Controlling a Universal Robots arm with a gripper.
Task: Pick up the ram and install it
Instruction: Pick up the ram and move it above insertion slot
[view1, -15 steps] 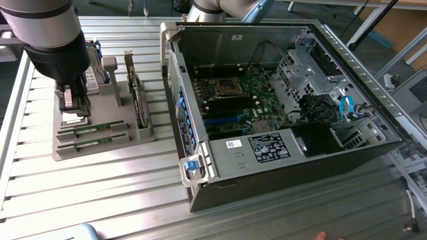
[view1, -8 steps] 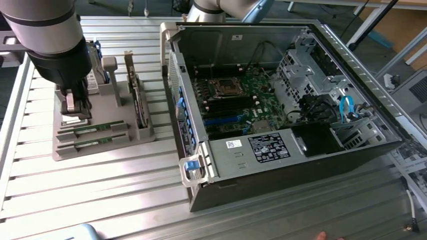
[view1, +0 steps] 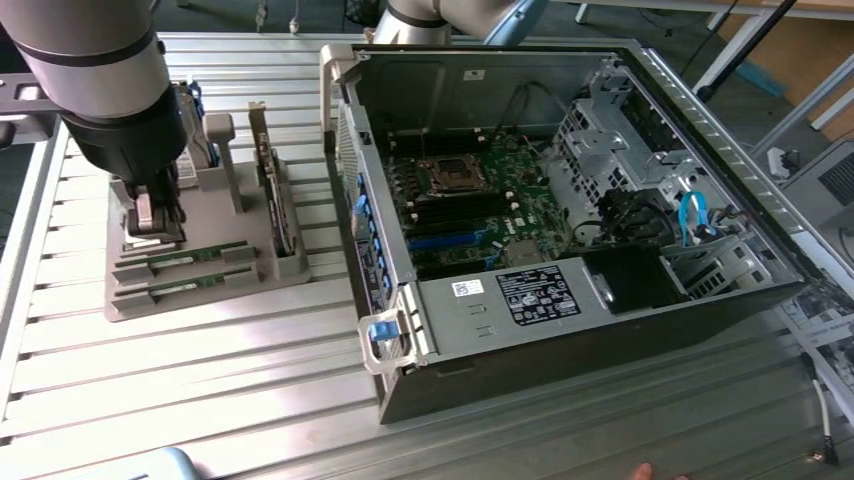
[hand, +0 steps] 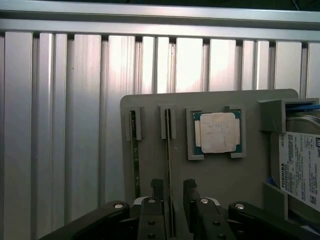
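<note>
Where the gripper (hand: 173, 189) straddles the ram (hand: 169, 160) with fingers apart, the ram's end between them is hidden.

My worktop (view1: 200, 380) is ribbed metal: long parallel slats with grooves between them, light glaring off them. I see two things directly on it. A grey holder plate (view1: 131, 308) with rounded corners lies flat on the slats toward the exterior view's left. Just beside it, toward the exterior view's right, an open computer case (view1: 561, 345) lies on its side, open face up. A narrow strip of bare slats separates them.
</note>
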